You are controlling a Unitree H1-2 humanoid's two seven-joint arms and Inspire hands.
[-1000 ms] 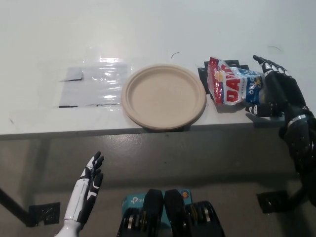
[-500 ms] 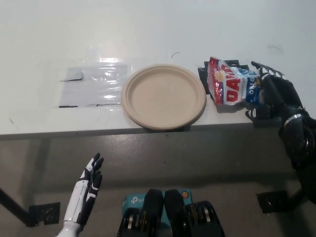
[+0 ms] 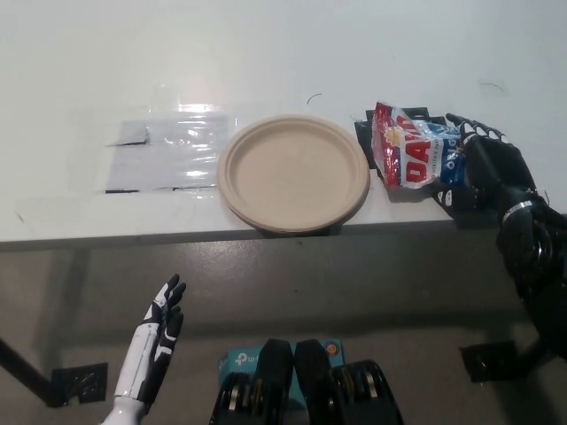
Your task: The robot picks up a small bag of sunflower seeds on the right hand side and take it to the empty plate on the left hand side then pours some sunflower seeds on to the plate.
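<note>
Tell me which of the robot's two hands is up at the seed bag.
The black right hand, at the bag's right edge on the table. The white left hand hangs below the table edge.

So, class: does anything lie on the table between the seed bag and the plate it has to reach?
Nothing visible does. The seed bag lies just right of the empty plate, with only bare table between. The right hand is already at the bag's right edge.

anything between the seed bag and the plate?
Head view: only bare white table and a corner of black tape lie between the seed bag and the plate.
</note>
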